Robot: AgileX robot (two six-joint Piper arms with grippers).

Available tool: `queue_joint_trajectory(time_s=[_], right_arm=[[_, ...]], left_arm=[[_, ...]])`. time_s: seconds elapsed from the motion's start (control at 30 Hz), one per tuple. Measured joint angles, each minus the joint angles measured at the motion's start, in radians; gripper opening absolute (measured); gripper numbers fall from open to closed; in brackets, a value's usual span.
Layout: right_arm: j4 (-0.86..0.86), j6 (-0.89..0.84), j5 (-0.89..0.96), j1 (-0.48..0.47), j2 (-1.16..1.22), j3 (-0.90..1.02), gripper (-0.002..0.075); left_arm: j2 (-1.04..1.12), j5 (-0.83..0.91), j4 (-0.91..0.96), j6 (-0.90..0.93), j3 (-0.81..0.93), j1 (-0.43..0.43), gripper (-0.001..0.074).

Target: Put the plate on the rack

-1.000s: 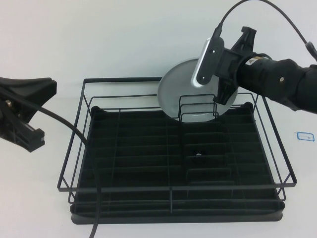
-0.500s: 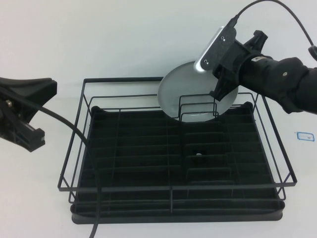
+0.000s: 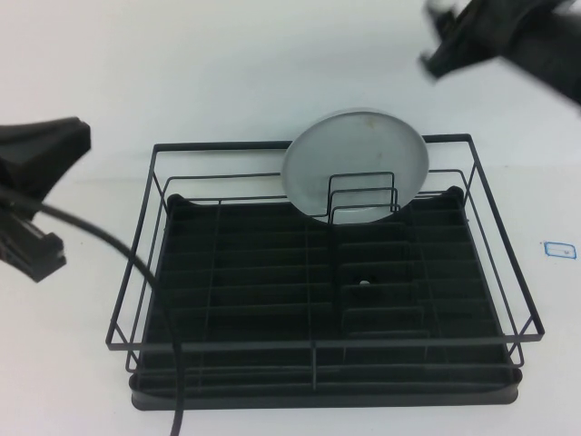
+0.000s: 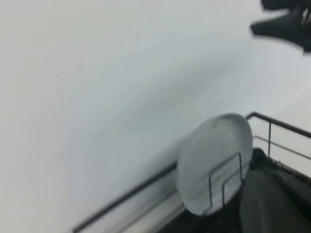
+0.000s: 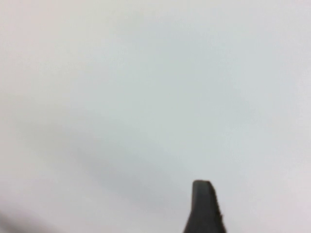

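**Q:** Plate position, please?

**A:** Round, pale grey-white plate (image 3: 354, 163) with a shallow rim stands nearly upright at the far side of the large black wire rack (image 3: 313, 350), leaning among the small upright wire loops (image 3: 363, 195) near the far rail. Nothing holds it. The rack, with its black ribbed plastic tray base (image 3: 263, 272), fills the middle of the white bench (image 3: 82, 381).

**Q:** What could go wrong now?

**A:** In my judgement, the plate could tip or roll sideways if its lower edge is not seated between the loops; a bump to the rack would do that. Its foot is hidden behind the wires, so the seating cannot be confirmed.

**Q:** And the arms?

**A:** The right gripper (image 3: 454, 41) is raised high over the bench's far right corner, well apart from the plate and blurred; I cannot tell whether its fingers are apart or together. The left gripper (image 3: 36, 195) hangs at the bench's left edge, outside the rack, and I cannot tell its state either. A black cable (image 3: 136, 254) trails from it towards the near edge.
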Motion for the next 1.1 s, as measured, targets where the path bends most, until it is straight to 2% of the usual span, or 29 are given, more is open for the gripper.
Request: queue_joint_trajectory(time_s=[0.13,0.23,0.3,0.4,0.53,0.63,0.87,1.1], right_arm=[[0.060,-0.023,-0.005,0.000,-0.120,0.000,0.0494],[0.196,-0.066,-0.003,0.000,-0.190,0.010,0.0491],[0.292,-0.106,-0.003,0.000,-0.245,0.031,0.0463],[0.412,-0.200,-0.018,0.000,-0.340,0.085,0.0349],[0.524,-0.311,-0.030,0.000,-0.514,0.226,0.0106],[0.543,-0.318,-0.025,0.000,-0.674,0.377,0.0028],[0.546,-0.310,0.177,0.000,-0.924,0.760,0.0019],[0.546,-0.303,0.193,0.000,-1.057,0.938,0.0019]], left_arm=[[-0.062,-0.020,-0.001,0.007,0.000,0.000,0.0001],[-0.108,-0.009,0.019,0.005,0.000,0.000,0.0000],[-0.147,-0.005,0.033,0.005,0.000,0.000,0.0000],[-0.223,-0.011,0.056,0.003,0.000,0.000,0.0000],[-0.326,-0.032,0.143,-0.027,0.012,0.000,0.0001],[-0.383,-0.077,0.186,-0.058,0.063,0.000,0.0001],[-0.460,-0.196,0.190,-0.064,0.266,0.000,0.0000],[-0.466,-0.230,0.192,-0.067,0.375,0.000,0.0000]])
